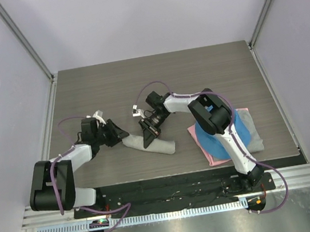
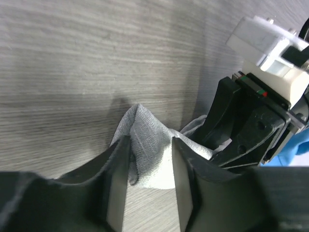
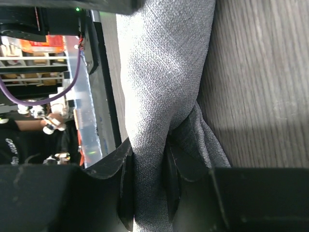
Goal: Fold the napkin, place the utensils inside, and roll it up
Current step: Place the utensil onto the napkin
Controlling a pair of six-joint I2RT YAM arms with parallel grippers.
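The napkin [image 1: 162, 145] lies as a light grey roll near the table's front middle, slanting from upper left to lower right. My left gripper [image 1: 122, 135] is at its left end. In the left wrist view the bunched cloth end [image 2: 145, 130] stands between the closing tips of that gripper [image 2: 150, 145]. My right gripper [image 1: 148, 135] is at the roll's middle. In the right wrist view this gripper [image 3: 148, 150] is shut tight around the thick roll [image 3: 164, 58]. The spoon is hidden; no green handle or brass bowl shows in any view.
A pile of cloths lies at the front right under the right arm: a blue cloth [image 1: 216, 142] on a pink cloth [image 1: 213, 157], with another grey cloth [image 1: 250, 128] beside them. The black base rail [image 1: 171, 191] runs along the near edge.
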